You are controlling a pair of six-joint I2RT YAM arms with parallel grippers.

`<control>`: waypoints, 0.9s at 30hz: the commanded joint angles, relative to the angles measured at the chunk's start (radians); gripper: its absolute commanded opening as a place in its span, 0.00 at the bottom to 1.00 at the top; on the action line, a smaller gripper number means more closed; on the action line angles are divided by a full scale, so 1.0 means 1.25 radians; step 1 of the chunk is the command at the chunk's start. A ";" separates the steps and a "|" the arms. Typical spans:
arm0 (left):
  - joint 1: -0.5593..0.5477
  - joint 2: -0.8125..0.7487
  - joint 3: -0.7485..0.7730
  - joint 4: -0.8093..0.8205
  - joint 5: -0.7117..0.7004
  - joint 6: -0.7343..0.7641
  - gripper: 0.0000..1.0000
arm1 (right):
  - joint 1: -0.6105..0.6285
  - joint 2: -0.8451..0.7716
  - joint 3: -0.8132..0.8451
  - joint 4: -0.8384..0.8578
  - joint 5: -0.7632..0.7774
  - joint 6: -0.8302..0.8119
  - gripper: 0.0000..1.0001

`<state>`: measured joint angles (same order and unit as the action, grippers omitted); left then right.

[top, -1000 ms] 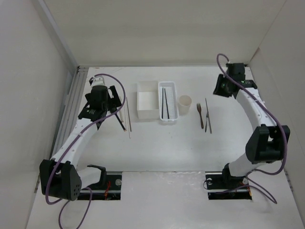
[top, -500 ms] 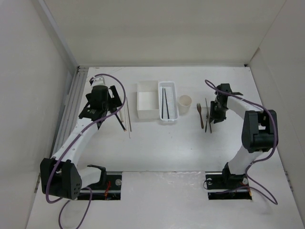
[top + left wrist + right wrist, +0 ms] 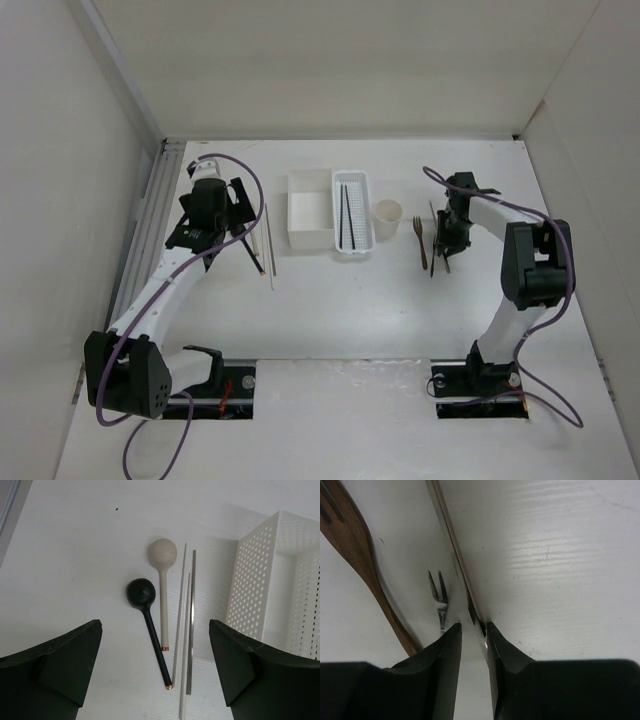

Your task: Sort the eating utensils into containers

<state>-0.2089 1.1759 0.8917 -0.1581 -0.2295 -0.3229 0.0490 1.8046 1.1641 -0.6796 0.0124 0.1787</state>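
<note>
Eating utensils (image 3: 268, 245) lie on the white counter (image 3: 330, 320) beside a white box with perforated sides, a narrower perforated white tray (image 3: 352, 228) holding thin dark chopsticks (image 3: 345, 215), and a small round cream cup (image 3: 388, 213). The left fingers (image 3: 60, 665), spread wide and empty, hang over a glossy black spoon (image 3: 148, 629), a matte beige spoon (image 3: 163, 587), pale chopsticks (image 3: 179, 630) and a grey metal chopstick (image 3: 190, 625). The right fingers (image 3: 440, 680), narrowly apart, straddle a slim shiny utensil (image 3: 450, 545) beside a small metal fork and a brown wooden fork (image 3: 360, 565) that is cut off at the frame edge; I cannot tell whether they pinch it.
</note>
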 commanded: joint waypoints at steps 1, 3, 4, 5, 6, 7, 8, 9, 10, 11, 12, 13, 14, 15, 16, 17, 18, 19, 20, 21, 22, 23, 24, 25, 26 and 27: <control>0.003 -0.013 -0.008 0.030 -0.026 0.009 0.86 | 0.021 0.040 0.021 0.020 0.043 -0.007 0.32; 0.003 -0.013 -0.008 0.030 -0.035 0.017 0.86 | 0.021 0.047 0.030 0.020 0.050 -0.007 0.31; 0.003 -0.013 -0.015 0.030 -0.035 0.017 0.86 | 0.012 0.056 0.049 0.020 0.050 -0.007 0.28; 0.003 -0.013 -0.015 0.030 -0.035 0.017 0.86 | 0.003 0.064 0.060 0.012 0.050 -0.007 0.24; 0.003 -0.013 -0.015 0.030 -0.035 0.017 0.86 | 0.003 0.065 0.060 0.012 0.050 -0.007 0.24; 0.003 -0.013 -0.015 0.030 -0.035 0.017 0.86 | -0.012 0.072 0.060 0.012 0.040 -0.007 0.18; 0.003 -0.013 -0.015 0.030 -0.035 0.017 0.86 | -0.012 0.072 0.060 0.012 0.040 -0.007 0.15; 0.003 -0.013 -0.015 0.037 -0.035 0.017 0.86 | -0.022 0.072 0.060 0.021 0.040 -0.007 0.12; 0.003 -0.013 -0.015 0.037 -0.042 0.017 0.86 | -0.022 0.072 0.060 0.021 0.040 -0.007 0.08; 0.003 -0.013 -0.015 0.037 -0.042 0.024 0.86 | -0.029 0.072 0.060 0.021 0.040 -0.007 0.00; 0.003 -0.013 -0.015 0.037 -0.042 0.024 0.86 | -0.029 0.072 0.068 0.021 0.040 -0.007 0.00; 0.003 -0.013 -0.015 0.037 -0.042 0.024 0.86 | -0.029 0.072 0.068 0.021 0.040 -0.007 0.00; 0.003 -0.013 -0.015 0.037 -0.042 0.024 0.86 | -0.029 0.072 0.068 0.021 0.055 -0.007 0.00; 0.003 -0.013 -0.015 0.037 -0.050 0.024 0.86 | -0.029 0.060 0.068 0.032 0.064 -0.007 0.00; 0.003 -0.013 -0.015 0.037 -0.050 0.024 0.86 | -0.029 0.029 0.060 0.032 0.076 -0.007 0.00; 0.003 -0.013 -0.015 0.037 -0.050 0.024 0.86 | -0.029 0.008 0.060 0.043 0.101 0.004 0.00; 0.003 -0.013 -0.015 0.037 -0.050 0.031 0.86 | -0.029 -0.014 0.060 0.053 0.114 0.004 0.00; 0.003 -0.013 -0.015 0.037 -0.050 0.031 0.86 | -0.029 -0.058 0.060 0.053 0.123 0.015 0.00; 0.003 -0.013 -0.015 0.037 -0.050 0.031 0.86 | -0.029 -0.081 0.069 0.053 0.137 0.024 0.00; 0.010 -0.013 -0.015 0.037 -0.050 0.031 0.86 | -0.020 -0.101 0.087 0.053 0.148 0.024 0.00; 0.010 -0.013 -0.015 0.037 -0.050 0.031 0.86 | -0.010 -0.118 0.101 0.053 0.163 0.024 0.00; 0.010 -0.013 -0.015 0.037 -0.050 0.031 0.86 | 0.002 -0.144 0.117 0.043 0.180 0.024 0.00; 0.010 -0.013 -0.015 0.037 -0.050 0.031 0.86 | 0.032 -0.154 0.135 0.019 0.214 0.024 0.00; 0.010 -0.013 -0.015 0.037 -0.050 0.031 0.86 | 0.049 -0.161 0.175 0.006 0.228 0.031 0.00; 0.010 -0.013 -0.015 0.037 -0.050 0.031 0.86 | 0.069 -0.172 0.195 -0.005 0.239 0.039 0.00; 0.010 -0.013 -0.015 0.037 -0.050 0.031 0.86 | 0.089 -0.172 0.214 -0.013 0.248 0.046 0.00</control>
<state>-0.2008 1.1759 0.8772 -0.1455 -0.2714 -0.2932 0.0856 1.6424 1.3331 -0.6930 0.2386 0.2062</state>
